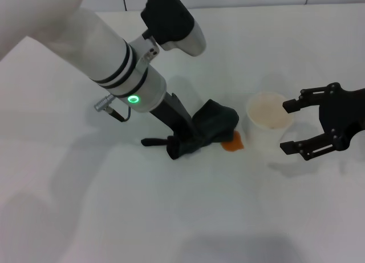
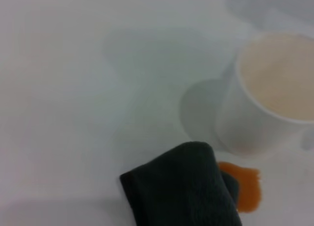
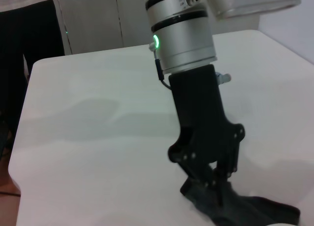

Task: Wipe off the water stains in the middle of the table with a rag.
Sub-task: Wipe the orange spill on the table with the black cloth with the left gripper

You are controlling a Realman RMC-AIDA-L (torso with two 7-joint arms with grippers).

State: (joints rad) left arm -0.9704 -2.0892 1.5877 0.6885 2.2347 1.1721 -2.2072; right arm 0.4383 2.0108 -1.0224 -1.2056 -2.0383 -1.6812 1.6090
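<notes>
I hold the left gripper, fingers clamped on the dark green cloth rag, pressed to the white bench at the small orange-amber water stain — wiping underway; next, I judge, sweep across the blotch, clear of the translucent white cup. Right gripper — fingers wide — idles beside it.

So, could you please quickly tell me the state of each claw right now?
Left claw: closed on the rag beside the water stains.
Right claw: open, empty, near the cup.

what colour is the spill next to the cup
Orange-amber; the spill shows best in the left wrist view.

Pale wall of flat panels with thin dark vertical seams stands behind the work area. Dark opening beside it. Lighting soft, diffuse.
</notes>
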